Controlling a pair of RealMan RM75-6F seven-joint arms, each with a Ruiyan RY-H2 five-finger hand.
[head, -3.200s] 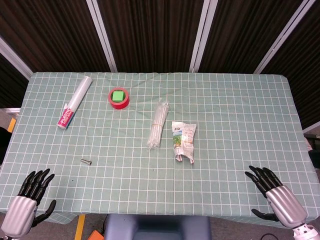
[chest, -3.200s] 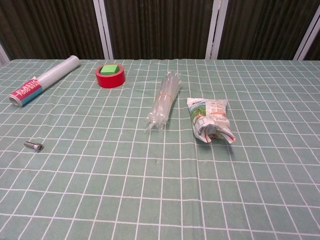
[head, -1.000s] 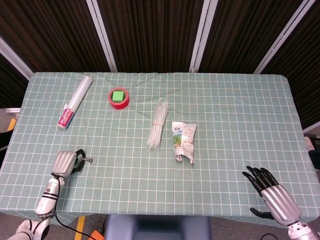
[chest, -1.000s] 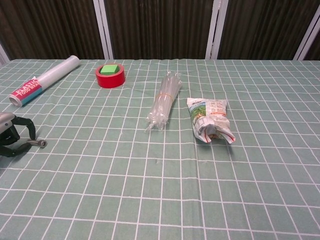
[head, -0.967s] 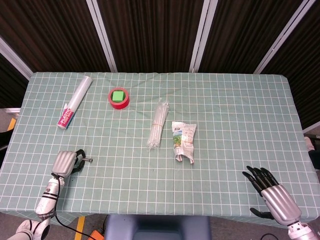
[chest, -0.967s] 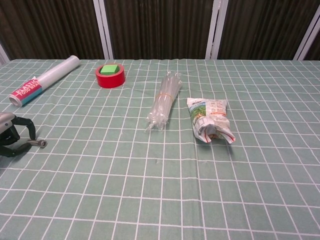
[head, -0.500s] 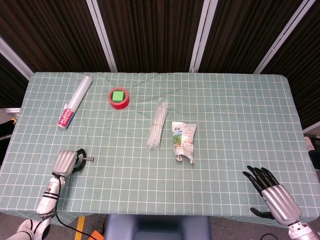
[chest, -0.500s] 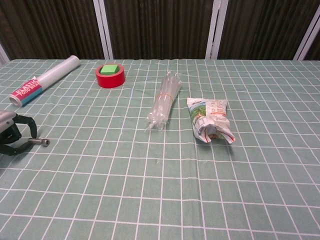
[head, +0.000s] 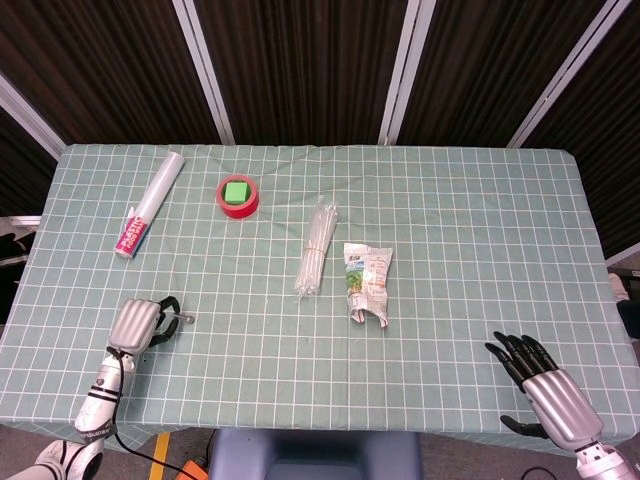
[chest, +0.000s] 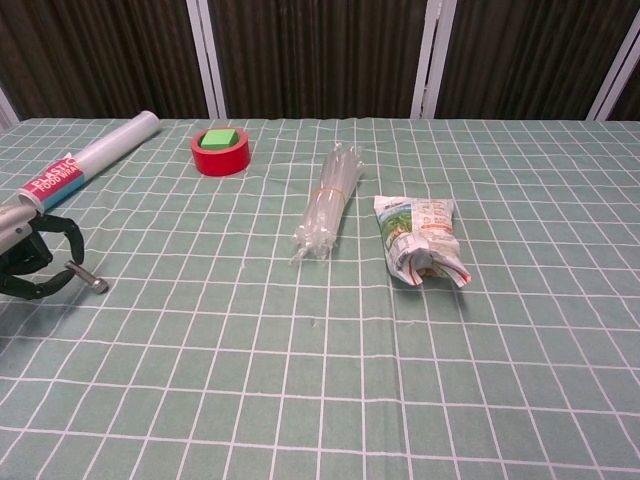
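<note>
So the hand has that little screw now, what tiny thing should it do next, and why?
Probably lift a little, straight up. The left hand pinches the screw at one end, and its free end sits low, close to the checked tablecloth, so sliding sideways might snag it.

roll (head: 148, 204) far left | tape (head: 238, 195) right of it | straws (head: 317, 248) just left of pouch (head: 366, 283)

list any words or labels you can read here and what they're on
"PLASTIC FOOD WRAP" on the red and teal label at the end of the clear roll, far left of the table; the second line is small and only partly legible.
Printing on the crumpled snack packet: too small and creased to read.
The red tape roll, the bundle of clear tubes and the bolt show no text.
</note>
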